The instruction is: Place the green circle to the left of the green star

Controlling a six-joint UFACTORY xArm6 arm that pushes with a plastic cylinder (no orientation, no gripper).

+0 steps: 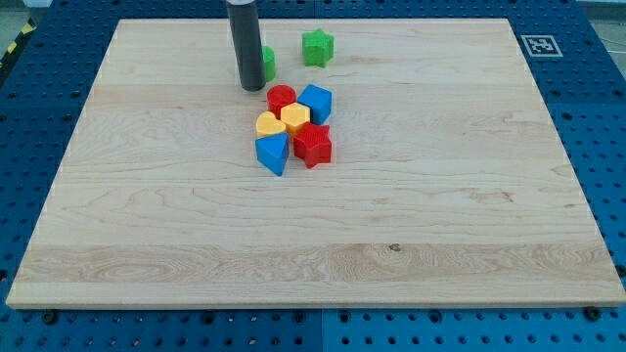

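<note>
The green star (317,47) lies near the top of the wooden board (440,196). The green circle (268,63) lies to its left and a little lower, mostly hidden behind my rod; only its right edge shows. My tip (251,87) rests on the board just below and left of the green circle, touching or nearly touching it. A gap of bare board separates the circle from the star.
A tight cluster sits just below and right of the tip: red circle (281,98), blue block (316,102), yellow heart, yellow hexagon (294,117) (269,124), red star (313,145), blue block (273,153). A marker tag (538,45) is at the board's top right corner.
</note>
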